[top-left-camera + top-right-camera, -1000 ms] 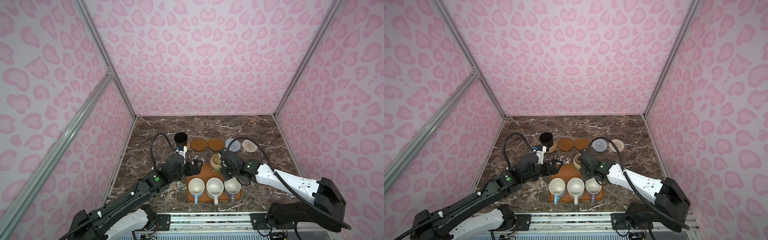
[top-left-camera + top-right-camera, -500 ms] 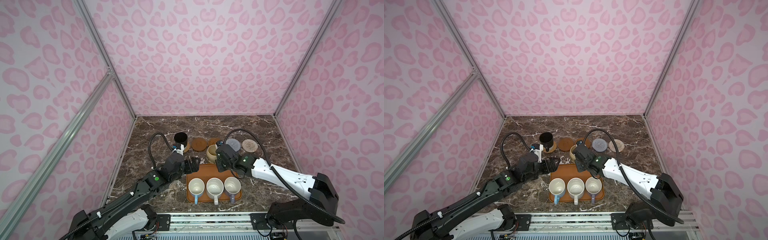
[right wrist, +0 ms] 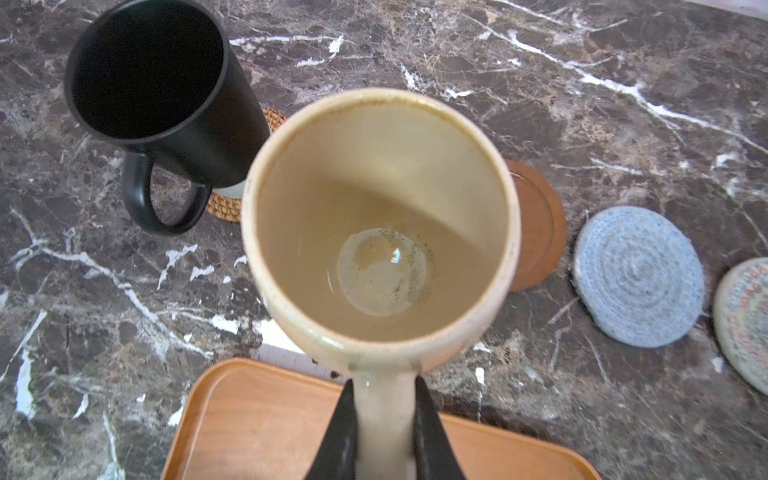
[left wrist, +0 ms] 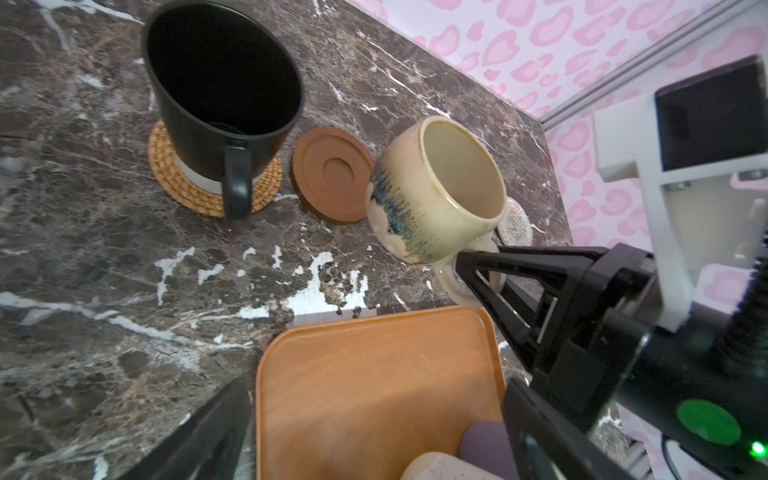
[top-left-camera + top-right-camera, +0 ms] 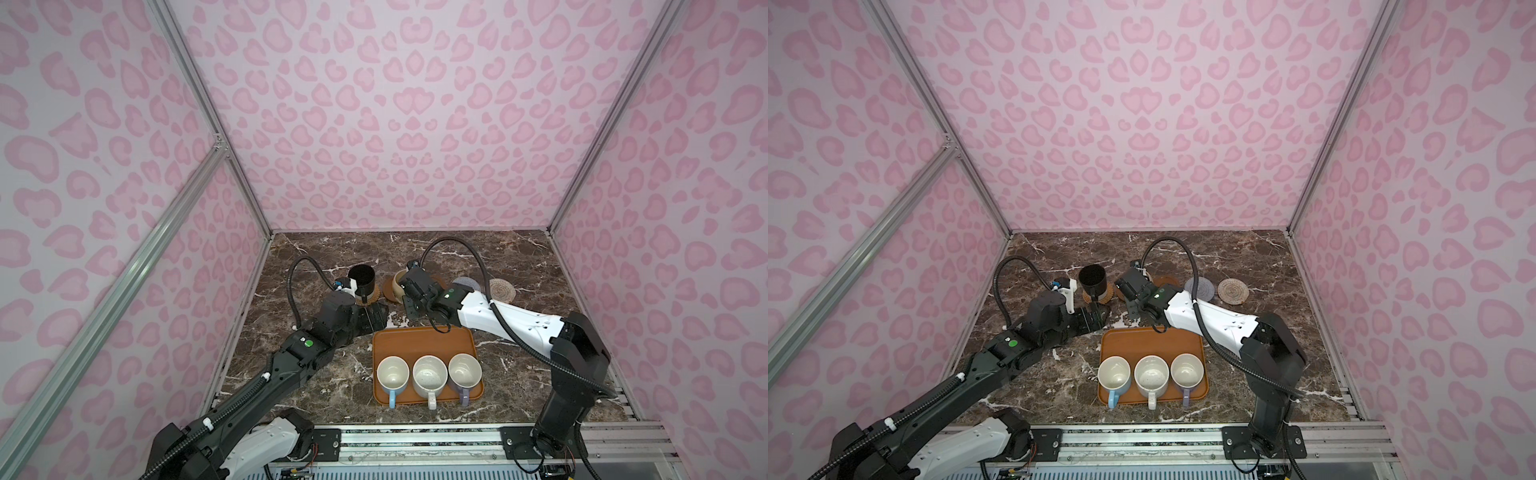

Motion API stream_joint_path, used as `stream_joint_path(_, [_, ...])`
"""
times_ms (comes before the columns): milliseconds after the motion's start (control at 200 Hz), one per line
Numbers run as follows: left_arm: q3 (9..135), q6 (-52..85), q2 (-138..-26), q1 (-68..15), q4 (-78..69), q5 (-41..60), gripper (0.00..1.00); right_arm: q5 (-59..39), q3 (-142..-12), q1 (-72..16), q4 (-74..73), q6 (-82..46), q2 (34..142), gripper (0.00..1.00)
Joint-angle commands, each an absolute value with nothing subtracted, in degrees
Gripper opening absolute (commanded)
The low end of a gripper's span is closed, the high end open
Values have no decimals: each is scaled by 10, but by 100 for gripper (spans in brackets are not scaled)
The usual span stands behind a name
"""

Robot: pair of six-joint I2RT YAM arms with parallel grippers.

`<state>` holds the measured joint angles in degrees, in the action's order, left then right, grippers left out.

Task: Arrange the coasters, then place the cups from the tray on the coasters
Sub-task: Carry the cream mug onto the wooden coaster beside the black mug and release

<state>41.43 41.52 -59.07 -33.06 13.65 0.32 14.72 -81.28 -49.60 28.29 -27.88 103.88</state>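
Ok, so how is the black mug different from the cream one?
The black mug stands on the rattan coaster with nothing holding it; the cream mug is gripped by its handle in the right gripper. The black mug is tall and plain; the cream mug is rounder, with blue streaks down its side. Both are empty, mouth up, with one handle.
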Motion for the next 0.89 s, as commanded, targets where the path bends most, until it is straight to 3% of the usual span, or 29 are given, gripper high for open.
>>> stream_joint_path(0, [429, 396, -607, -320, 141, 15, 95, 166, -840, -491, 243, -292, 1071, 0])
stream_joint_path(470, [443, 413, -671, -303, 118, 21, 95, 161, -919, -474, 248, -296, 1155, 0])
stream_joint_path(890, [429, 424, -659, -303, 101, 20, 95, 134, -948, -461, 243, -294, 1196, 0])
